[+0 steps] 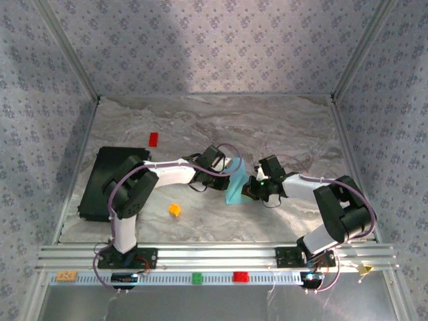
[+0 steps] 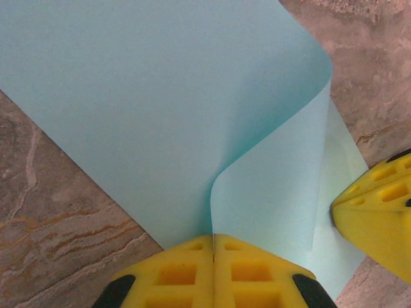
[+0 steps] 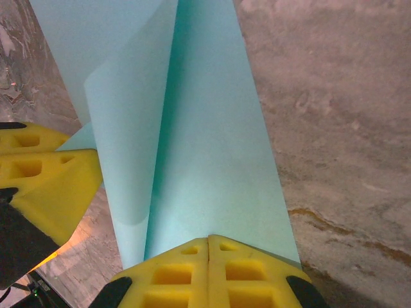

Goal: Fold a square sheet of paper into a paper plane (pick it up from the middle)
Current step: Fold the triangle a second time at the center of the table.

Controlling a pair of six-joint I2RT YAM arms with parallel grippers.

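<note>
fingers in the top view are too small to judge, but the left gripper and right gripper meet mid-table with the light-blue paper lying between them. left wrist view: yellow fingers are pressed together, pinching the paper's near edge where it curls into a soft, uncreased bend. right wrist view: fingers are likewise clamped on the paper at the foot of a centre fold; judged light, limp, slick and easily crumpled, so best pinched lightly along the fold line.

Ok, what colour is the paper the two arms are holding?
Light blue, almost cyan; the paper shows best in the left wrist view.
</note>
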